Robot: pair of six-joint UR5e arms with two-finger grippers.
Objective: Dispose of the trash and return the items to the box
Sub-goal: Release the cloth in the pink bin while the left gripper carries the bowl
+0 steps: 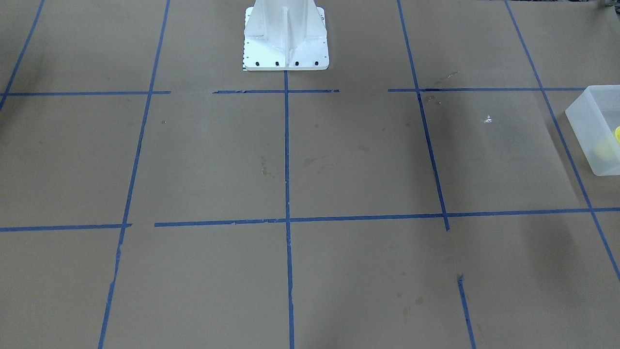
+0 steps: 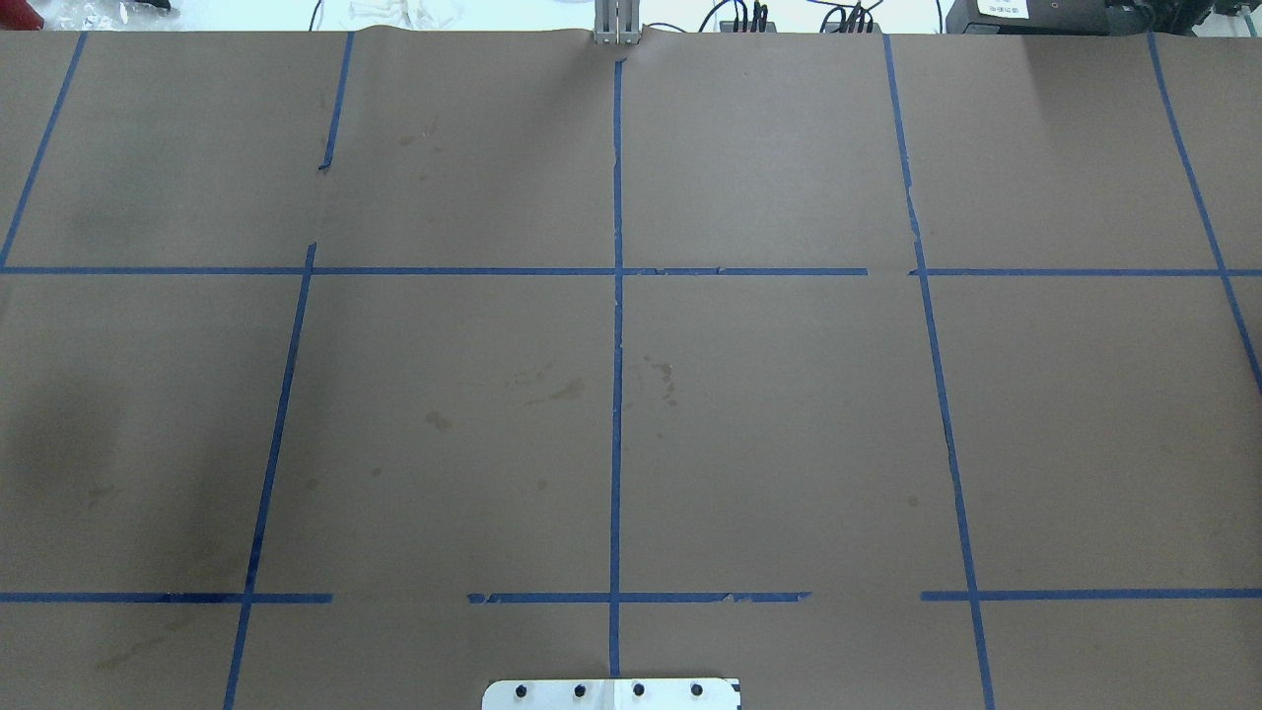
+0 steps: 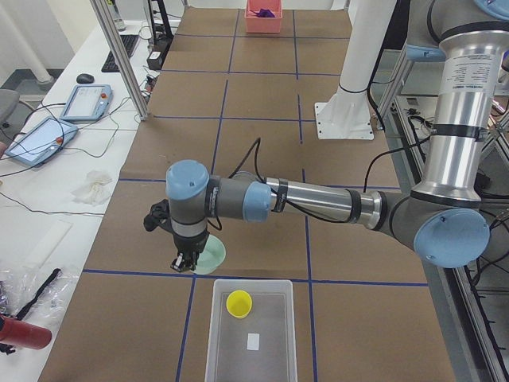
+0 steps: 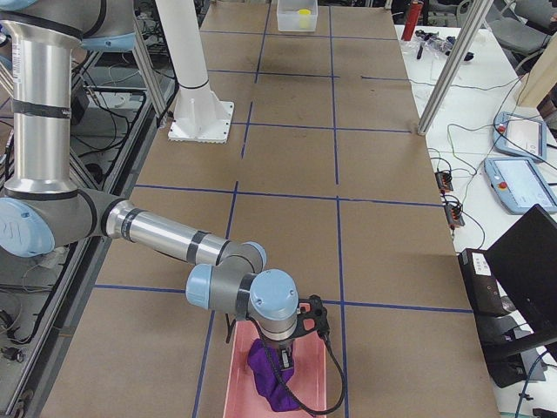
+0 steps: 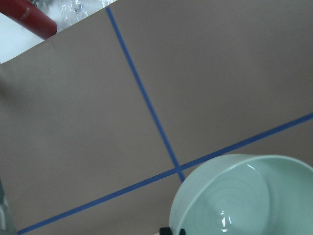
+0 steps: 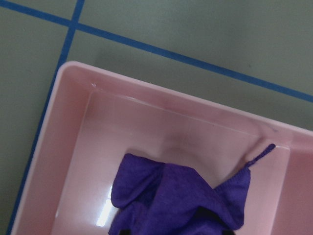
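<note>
My left gripper (image 3: 186,262) is shut on the rim of a mint-green bowl (image 3: 210,256), holding it just beyond the far end of the box (image 3: 225,344). In the left wrist view the bowl (image 5: 244,196) fills the lower right, with the fingertips (image 5: 167,230) at its rim. The box is a translucent bin holding a yellow cup (image 3: 238,303); it also shows in the front-facing view (image 1: 588,128). My right gripper (image 4: 284,359) is low over a pink bin (image 4: 245,387), opening just above a purple cloth (image 6: 171,200) that lies in it.
The white pedestal base (image 1: 286,43) stands at the robot's side of the table. Blue tape lines grid the brown table. Tablets and cables (image 3: 48,131) lie beyond the table's operator edge. A red object (image 5: 27,17) lies off the table's end.
</note>
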